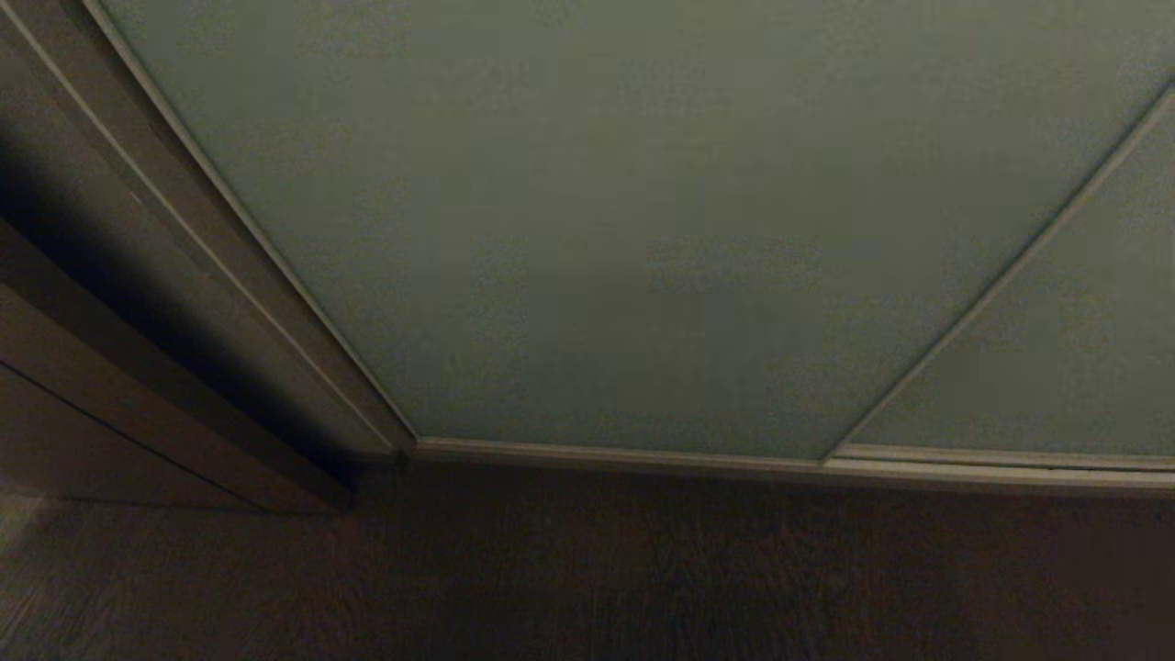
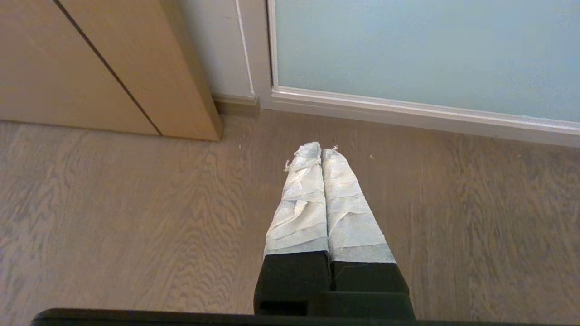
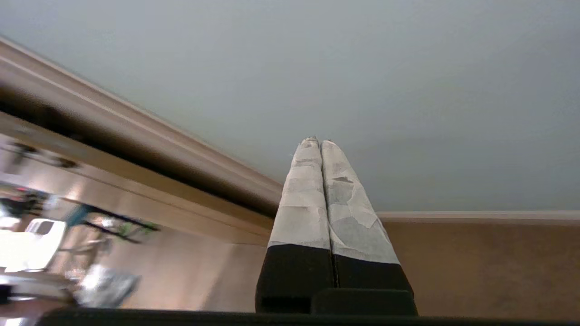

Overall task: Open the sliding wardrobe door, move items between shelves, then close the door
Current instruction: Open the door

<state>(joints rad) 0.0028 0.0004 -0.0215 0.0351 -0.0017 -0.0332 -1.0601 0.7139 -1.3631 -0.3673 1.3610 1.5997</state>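
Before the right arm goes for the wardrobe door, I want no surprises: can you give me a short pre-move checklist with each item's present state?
1. Sliding wardrobe door shut across the opening, no shelf showing: ok.
2. Right gripper empty, fingers together, pointing at the door panel: ok.
3. Right gripper touching the door: cannot tell; the wrist view shows no clear contact.
4. Left gripper shut, empty, hanging over the floor off the door's bottom rail: ok.
5. A handle or edge to push on: cannot tell; only the pale frame shows.
6. Toys to be moved: cannot tell; none in view.
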